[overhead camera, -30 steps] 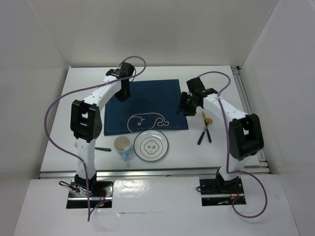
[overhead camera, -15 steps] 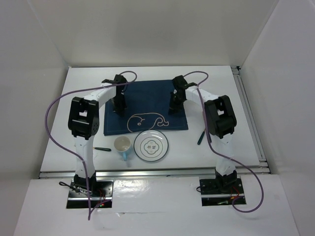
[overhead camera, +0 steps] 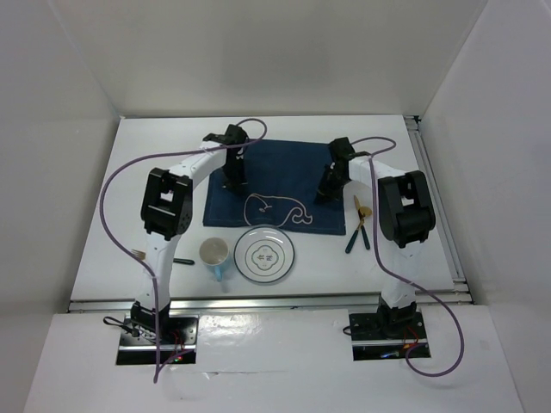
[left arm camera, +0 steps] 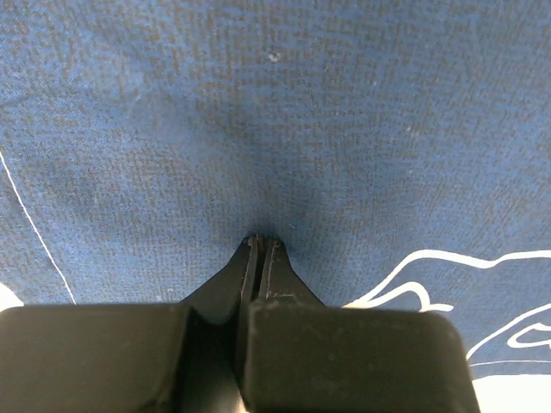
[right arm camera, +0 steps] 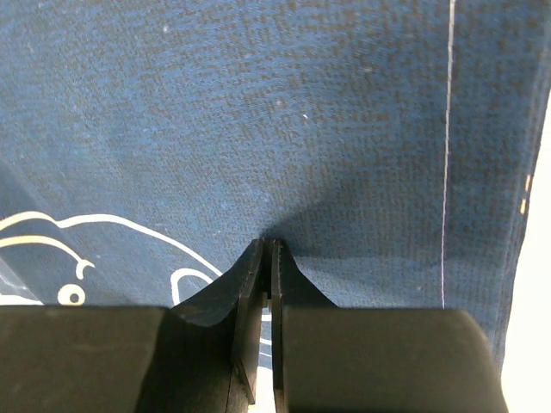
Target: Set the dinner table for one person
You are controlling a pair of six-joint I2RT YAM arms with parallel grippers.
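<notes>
A: Two claws, both clenched: left gripper pinches the whale placemat; right gripper likewise, apparently.
B: Progress?
A: Early. Mat lies mid dinner table; cup and plate at its near edge, cutlery on both sides, unplaced.

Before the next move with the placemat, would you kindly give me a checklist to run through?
1. Left gripper shut on placemat: ok.
2. Right gripper shut on placemat: ok.
3. Placemat flat: not ok, puckered at both pinches.
4. Plate clear of placemat's near edge: cannot tell, they meet.
5. Cup off placemat: ok, on the table.
</notes>
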